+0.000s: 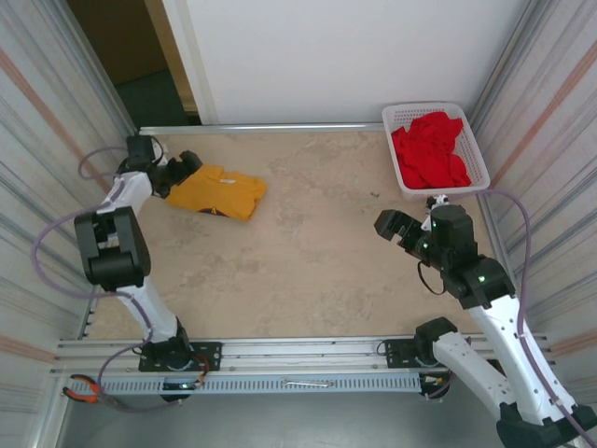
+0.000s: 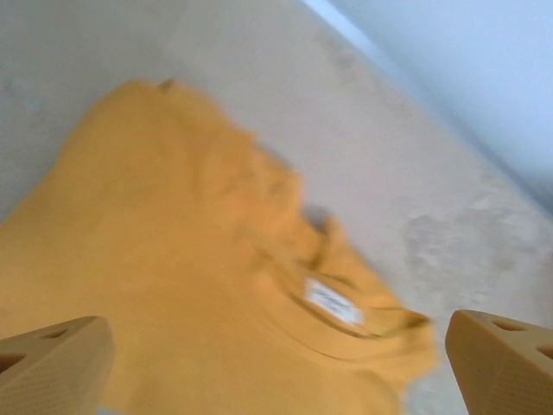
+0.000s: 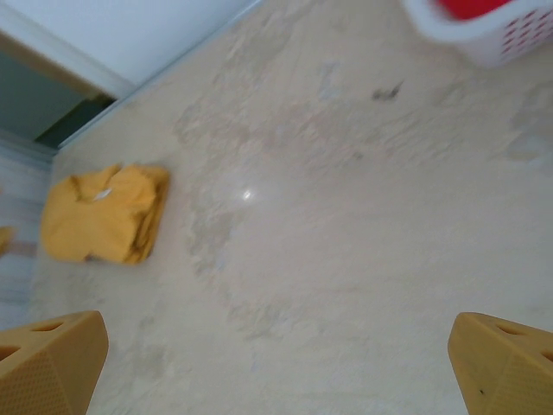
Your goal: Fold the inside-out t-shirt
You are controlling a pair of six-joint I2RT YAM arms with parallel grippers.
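The inside-out t-shirt (image 1: 220, 191) is mustard yellow and lies folded into a compact bundle at the far left of the table. In the left wrist view the t-shirt (image 2: 173, 285) spreads just below the camera, its white tag (image 2: 333, 301) near the collar. My left gripper (image 1: 184, 169) hovers at the bundle's left end, open, with nothing between its fingers (image 2: 52, 363). My right gripper (image 1: 396, 227) is open over bare table on the right side, far from the t-shirt (image 3: 102, 214), which lies at the left of the right wrist view.
A white basket (image 1: 478, 149) with red garments (image 1: 429, 149) stands at the back right corner, just beyond my right gripper. Corrugated walls close both sides, and a white panel stands behind the table's far edge.
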